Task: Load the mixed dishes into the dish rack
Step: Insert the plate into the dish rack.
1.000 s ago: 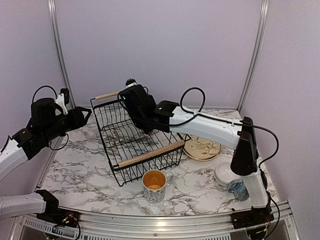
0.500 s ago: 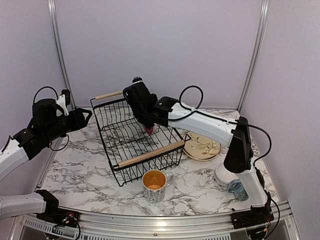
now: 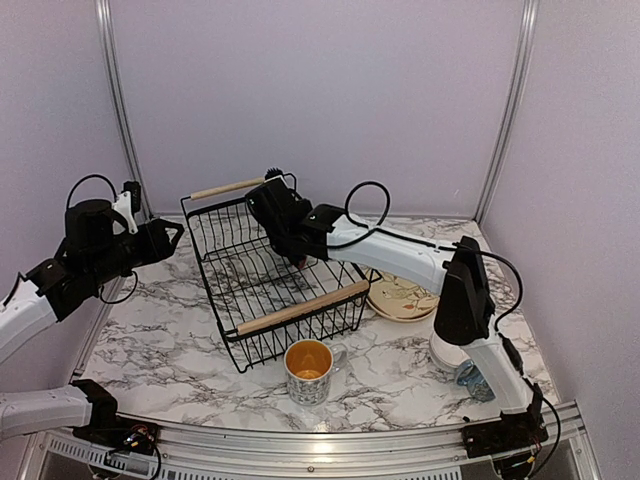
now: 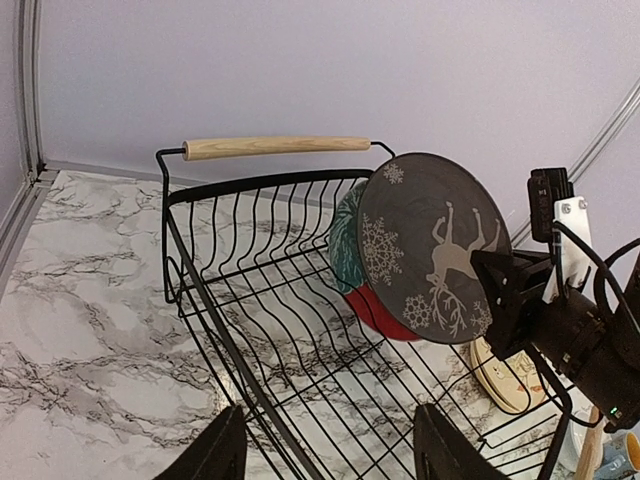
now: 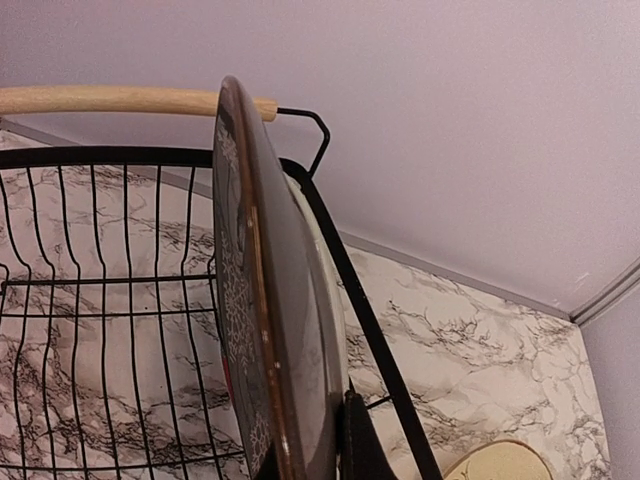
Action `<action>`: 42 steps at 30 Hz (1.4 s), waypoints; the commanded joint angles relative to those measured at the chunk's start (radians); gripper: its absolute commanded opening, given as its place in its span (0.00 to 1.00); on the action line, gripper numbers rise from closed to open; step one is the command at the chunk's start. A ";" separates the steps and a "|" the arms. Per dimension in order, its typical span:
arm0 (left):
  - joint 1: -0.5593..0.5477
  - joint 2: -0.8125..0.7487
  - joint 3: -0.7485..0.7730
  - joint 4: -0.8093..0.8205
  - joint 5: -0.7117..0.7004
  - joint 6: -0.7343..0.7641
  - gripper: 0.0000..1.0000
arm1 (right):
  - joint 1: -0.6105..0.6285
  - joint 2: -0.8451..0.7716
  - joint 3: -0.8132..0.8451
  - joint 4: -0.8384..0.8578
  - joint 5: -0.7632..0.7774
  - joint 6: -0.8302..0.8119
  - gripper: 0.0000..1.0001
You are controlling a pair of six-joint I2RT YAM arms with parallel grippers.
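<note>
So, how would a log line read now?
right gripper: shut on reindeer plate | pose: upright in rack, by red plate | left gripper: open, beside rack

dish rack (image 3: 300, 308): black wire, two wooden handles, mid-table, skewed.
reindeer plate (image 4: 430, 250): dark grey, upright on edge, rack's 1 o'clock corner.
red plate (image 4: 385, 310): teal leaf, on edge, close behind reindeer plate.
tan plate (image 3: 405, 297): flat, 3 o'clock of rack.
white bowl (image 3: 447, 352): 4 o'clock of rack, partly hidden.
mug (image 3: 310, 372): upright, orange inside, 6 o'clock of rack.
second mug (image 3: 478, 380): on its side, 5 o'clock of bowl.
</note>
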 commanded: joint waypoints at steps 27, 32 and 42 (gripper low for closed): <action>0.004 0.002 -0.046 -0.019 0.001 0.021 0.59 | -0.021 0.080 0.108 0.108 -0.003 0.003 0.00; 0.004 0.008 -0.040 -0.035 -0.002 0.027 0.59 | -0.032 0.096 0.118 0.163 -0.011 -0.004 0.00; 0.004 0.054 -0.035 -0.013 0.001 0.030 0.59 | -0.053 0.156 0.141 0.178 -0.034 0.011 0.00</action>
